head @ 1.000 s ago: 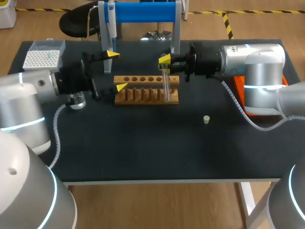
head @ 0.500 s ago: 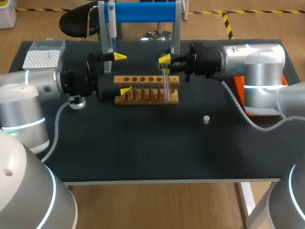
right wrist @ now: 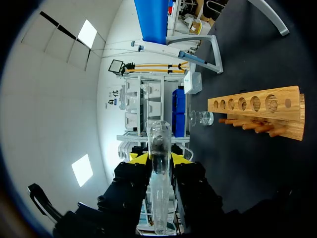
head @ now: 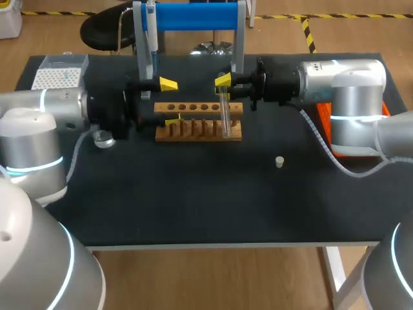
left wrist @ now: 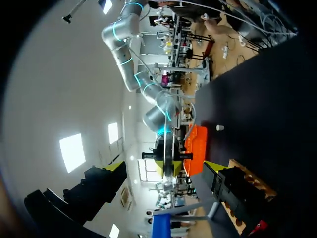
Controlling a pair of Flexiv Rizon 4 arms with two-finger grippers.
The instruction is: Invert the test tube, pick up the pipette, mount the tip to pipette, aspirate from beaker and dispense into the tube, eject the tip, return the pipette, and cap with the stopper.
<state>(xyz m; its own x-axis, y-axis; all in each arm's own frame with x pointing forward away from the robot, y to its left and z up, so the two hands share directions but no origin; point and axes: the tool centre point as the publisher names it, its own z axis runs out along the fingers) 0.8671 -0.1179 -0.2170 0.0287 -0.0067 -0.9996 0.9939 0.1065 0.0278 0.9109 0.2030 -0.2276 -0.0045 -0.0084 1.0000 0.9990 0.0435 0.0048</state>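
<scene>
Nearest, the stopper (head: pixel 279 161) lies alone on the bench (head: pixel 193 206), right of centre. Behind it, at mid-frame, the fingers of the right gripper (head: pixel 223 82) clamp the test tube (head: pixel 224 116), horizontal at the right end of the wooden rack (head: pixel 193 129) and unmoved over the last second. The left gripper (head: pixel 169 102), fingers spread and empty, has slid rightward to the rack's left end. Farthest, the pipette (head: pixel 150 32) hangs on its blue stand (head: pixel 193 16); the left arm's advance is toward the test tube.
</scene>
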